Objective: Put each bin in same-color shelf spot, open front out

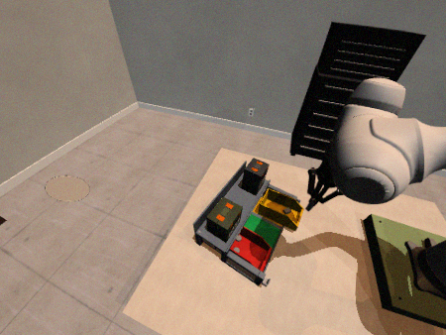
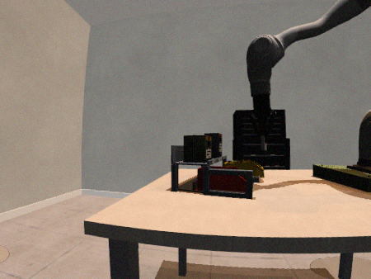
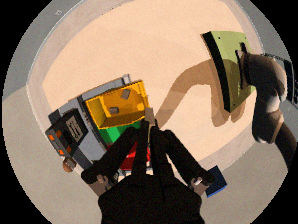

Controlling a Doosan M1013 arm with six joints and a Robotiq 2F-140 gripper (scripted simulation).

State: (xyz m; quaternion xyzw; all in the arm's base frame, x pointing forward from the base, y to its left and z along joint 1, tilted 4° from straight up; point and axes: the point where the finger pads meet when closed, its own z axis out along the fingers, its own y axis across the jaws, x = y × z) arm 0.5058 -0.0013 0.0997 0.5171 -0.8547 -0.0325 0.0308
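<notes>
The grey shelf (image 1: 223,220) stands on the table with two dark boxes (image 1: 224,218) on its top board. A red bin (image 1: 252,249) sits in the near end of the shelf, and it also shows in the side view (image 2: 223,179). A green mark (image 1: 263,229) lies bare in the middle spot. A yellow bin (image 1: 278,208) holding small grey parts sits at the far end, skewed and sticking out at the front. My gripper (image 1: 312,205) is shut and empty, hanging just right of the yellow bin and above the table. In the wrist view the shut fingertips (image 3: 149,125) sit beside the yellow bin (image 3: 120,106).
A black slatted rack (image 1: 347,89) stands behind the table. A green base plate (image 1: 406,268) carrying the arm's foot lies at the right. The shelf's top board is low over the bins. A small blue object (image 3: 216,181) shows beyond the table's edge in the wrist view.
</notes>
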